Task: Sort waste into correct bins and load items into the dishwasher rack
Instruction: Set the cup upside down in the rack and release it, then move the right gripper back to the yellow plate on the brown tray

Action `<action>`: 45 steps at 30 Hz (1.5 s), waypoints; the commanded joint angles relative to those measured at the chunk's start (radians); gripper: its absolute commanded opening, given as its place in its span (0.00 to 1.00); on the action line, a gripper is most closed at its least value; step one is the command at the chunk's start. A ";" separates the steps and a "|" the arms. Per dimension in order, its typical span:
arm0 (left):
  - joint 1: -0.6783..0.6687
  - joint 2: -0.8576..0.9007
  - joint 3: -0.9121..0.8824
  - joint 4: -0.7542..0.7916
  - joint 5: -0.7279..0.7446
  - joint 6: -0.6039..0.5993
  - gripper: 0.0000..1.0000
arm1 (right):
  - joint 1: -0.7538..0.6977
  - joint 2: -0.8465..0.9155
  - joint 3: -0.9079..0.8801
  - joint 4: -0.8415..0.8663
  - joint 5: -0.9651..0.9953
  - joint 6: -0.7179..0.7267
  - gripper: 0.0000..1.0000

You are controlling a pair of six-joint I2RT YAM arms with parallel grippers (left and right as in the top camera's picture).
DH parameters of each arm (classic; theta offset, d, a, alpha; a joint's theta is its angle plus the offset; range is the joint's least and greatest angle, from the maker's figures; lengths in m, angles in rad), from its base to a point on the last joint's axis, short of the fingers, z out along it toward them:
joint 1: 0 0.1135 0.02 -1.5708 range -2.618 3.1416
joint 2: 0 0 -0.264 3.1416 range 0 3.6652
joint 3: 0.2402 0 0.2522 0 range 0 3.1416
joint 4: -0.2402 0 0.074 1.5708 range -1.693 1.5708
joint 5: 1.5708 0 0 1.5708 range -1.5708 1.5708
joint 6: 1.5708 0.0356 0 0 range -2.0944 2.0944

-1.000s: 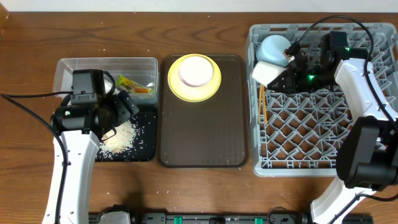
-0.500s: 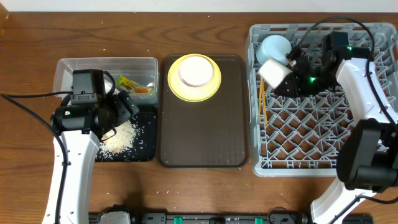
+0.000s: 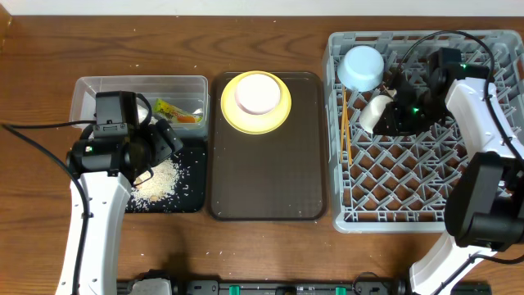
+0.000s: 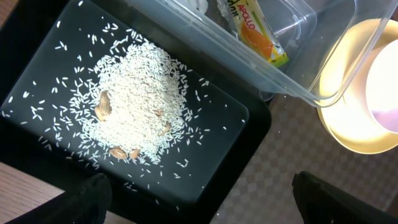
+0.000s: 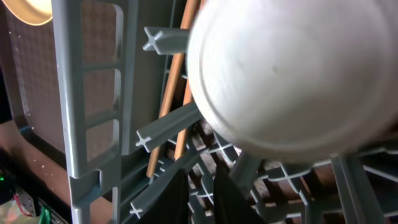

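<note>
My right gripper is shut on the small white cup and holds it low among the pegs of the grey dishwasher rack. In the right wrist view the cup fills the top, above my fingers. The light-blue bowl and the two chopsticks lie in the rack's left part. My left gripper is open and empty over the black tray, which holds rice scraps. The green-and-orange wrapper lies in the clear tub. The tissue is mostly hidden.
The brown serving tray lies between the bins and the rack. On its far end stands the yellow plate with the pink-white bowl on it. A few brown bits lie in the rice. Cables trail from both arms.
My right gripper has carried the white cup to the right and down, from beside the light-blue bowl into the rack's pegs, tilting it. The left arm has not moved.
</note>
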 commanded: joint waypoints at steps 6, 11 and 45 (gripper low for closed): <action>0.004 0.002 0.014 -0.002 -0.005 0.005 0.96 | -0.019 0.005 0.126 -0.104 0.020 0.087 0.15; 0.004 0.002 0.014 -0.002 -0.005 0.005 0.96 | 0.010 0.005 0.274 -0.209 0.021 0.120 0.16; 0.004 0.002 0.014 -0.002 -0.005 0.005 0.96 | 0.798 0.109 0.341 0.280 0.531 0.331 0.24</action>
